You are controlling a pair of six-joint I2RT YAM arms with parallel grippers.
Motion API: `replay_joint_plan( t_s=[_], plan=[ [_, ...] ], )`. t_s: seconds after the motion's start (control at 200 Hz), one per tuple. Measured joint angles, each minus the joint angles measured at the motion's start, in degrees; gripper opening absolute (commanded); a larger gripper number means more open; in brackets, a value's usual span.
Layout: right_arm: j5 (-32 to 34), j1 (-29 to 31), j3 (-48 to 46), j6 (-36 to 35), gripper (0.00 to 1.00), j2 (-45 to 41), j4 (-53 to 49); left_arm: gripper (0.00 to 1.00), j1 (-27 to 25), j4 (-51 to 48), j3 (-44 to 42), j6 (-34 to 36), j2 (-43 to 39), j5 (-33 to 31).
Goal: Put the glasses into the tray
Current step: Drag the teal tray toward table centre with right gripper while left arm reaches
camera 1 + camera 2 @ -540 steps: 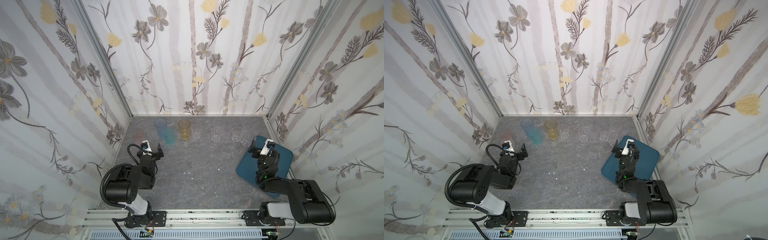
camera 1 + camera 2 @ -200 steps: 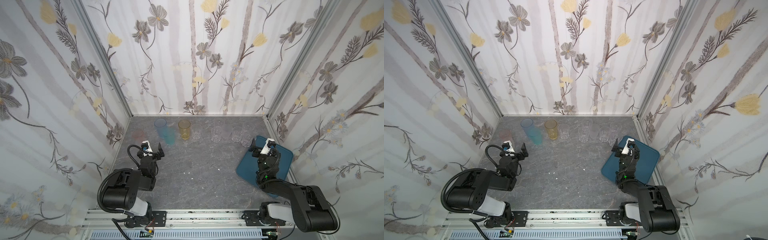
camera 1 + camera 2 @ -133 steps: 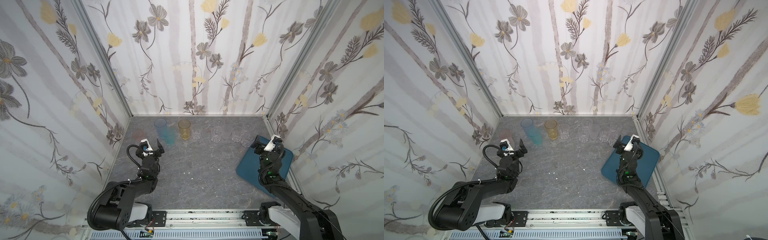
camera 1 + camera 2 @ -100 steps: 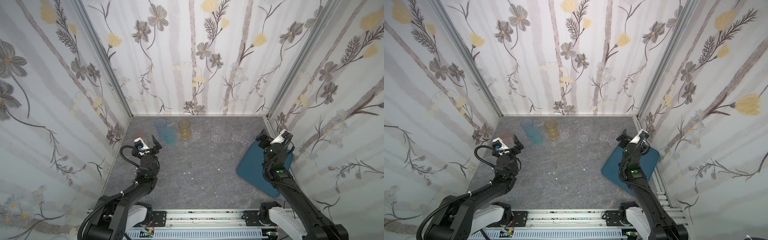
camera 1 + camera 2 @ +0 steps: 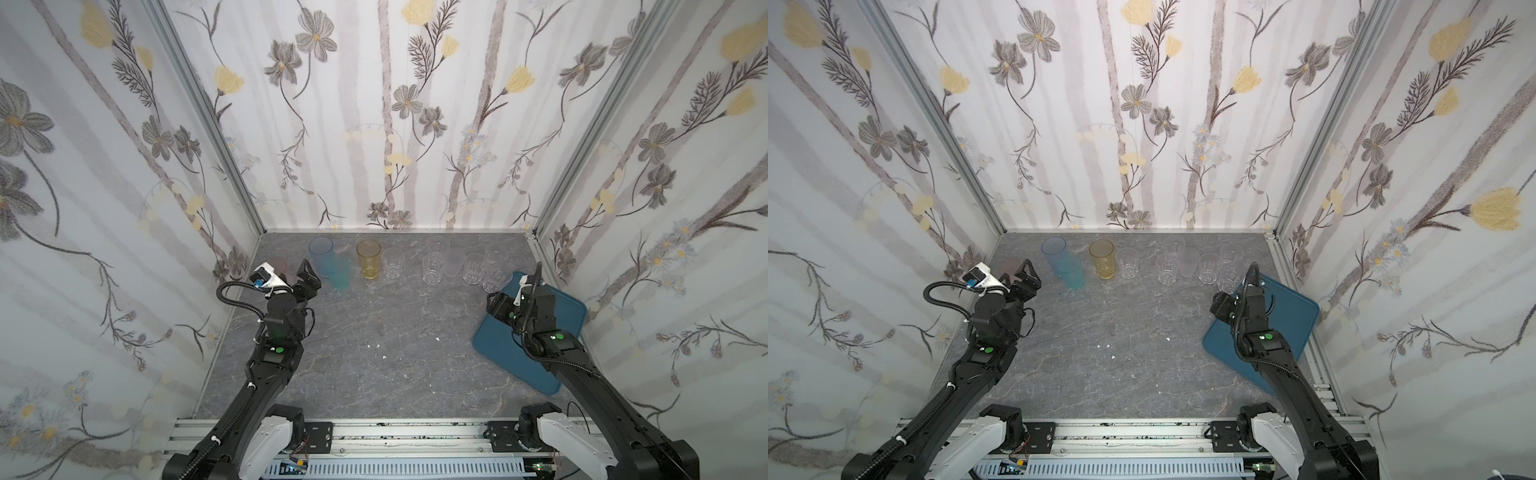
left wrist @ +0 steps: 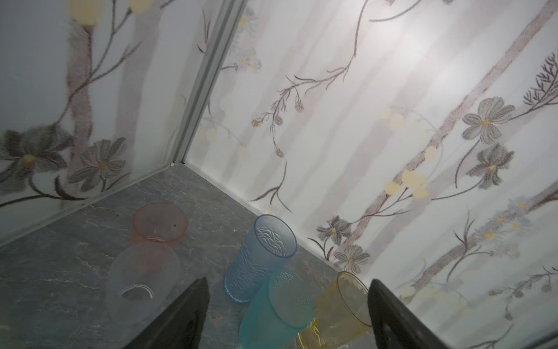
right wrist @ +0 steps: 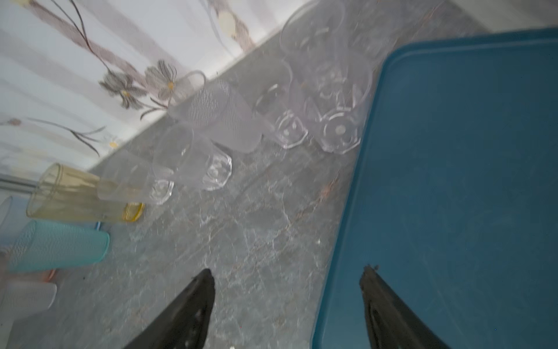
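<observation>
The glasses stand in a loose row along the back wall: light blue point(image 5: 321, 249), teal point(image 5: 338, 272), amber point(image 5: 368, 258), several clear ones point(image 5: 432, 268) and a frosted one point(image 5: 454, 262). The teal-blue tray point(image 5: 565, 316) lies empty at the right. My left gripper point(image 5: 296, 274) is open near the back left. It hovers short of the pink glass point(image 6: 160, 225), another frosted glass point(image 6: 142, 278) and the teal glass point(image 6: 271, 314). My right gripper point(image 7: 287, 270) is open and empty above the tray's point(image 7: 468, 181) left edge, with the clear glasses point(image 7: 338, 121) ahead of it.
Flower-papered walls close in the back and both sides, close behind the glasses. The grey stone-look tabletop point(image 5: 374, 353) carries a few white crumbs point(image 5: 374, 345) in the middle. A metal rail point(image 5: 395, 432) with both arm bases runs along the front edge.
Both arms have unfolded and reached toward the back. The left gripper has moved toward the back-left glasses, and the right gripper has swung left over the tray's edge.
</observation>
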Motion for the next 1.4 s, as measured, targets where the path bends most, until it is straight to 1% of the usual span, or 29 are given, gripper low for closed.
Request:
replay_joint_plan(
  t_s=[0.08, 0.15, 0.225, 0.455, 0.635, 0.714, 0.819, 1.019, 1.114, 1.219, 1.349, 1.399],
  plan=[
    [0.11, 3.56, -0.42, 1.46, 0.79, 2.03, -3.17, 0.87, -2.75, -4.59, 2.97, -0.61, 2.21, 1.86],
    [0.61, 5.05, -0.55, 2.16, 0.81, 3.85, -4.81, 0.88, -6.05, -7.15, 3.80, -0.66, 3.54, 3.34],
    [0.66, 6.03, -0.61, 2.40, 0.82, 6.16, -5.60, 0.89, -9.64, -9.55, 3.85, -0.57, 4.96, 3.56],
    [0.26, 9.07, -1.18, 3.39, 0.83, 12.26, -5.27, 0.90, -18.64, -12.31, 5.57, -0.76, 11.17, 2.08],
    [-1.20, 9.75, -1.57, 3.48, 0.82, 16.57, -4.52, 0.92, -23.41, -12.50, 5.53, -1.86, 12.13, -0.13],
    [-2.54, 10.43, -1.55, 3.50, 0.81, 18.14, -4.26, 0.92, -24.26, -12.55, 4.94, -2.23, 12.07, -0.90],
    [-3.82, 12.96, -0.98, 4.02, 0.81, 20.22, -3.15, 0.93, -24.61, -12.87, 4.57, -2.25, 11.78, -1.99],
    [-4.87, 21.35, 1.84, 7.32, 0.80, 24.65, 0.46, 0.93, -24.70, -12.85, 4.39, -2.19, 11.30, -3.58],
    [-7.80, 25.53, 4.48, 9.97, 0.79, 27.85, 2.40, 0.93, -24.72, -12.85, 4.50, -2.03, 11.30, -3.82],
    [-11.56, 28.57, 8.46, 12.76, 0.78, 31.41, 4.72, 0.93, -24.74, -12.87, 4.55, -2.01, 10.80, -3.98],
    [-16.65, 29.97, 13.79, 13.66, 0.77, 32.98, 7.21, 0.95, -24.74, -12.85, 4.15, -1.84, 8.92, -4.44],
    [-16.96, 29.86, 15.21, 12.59, 0.77, 32.48, 6.86, 0.96, -24.74, -12.87, 3.52, -1.77, 8.15, -4.87]
  ],
)
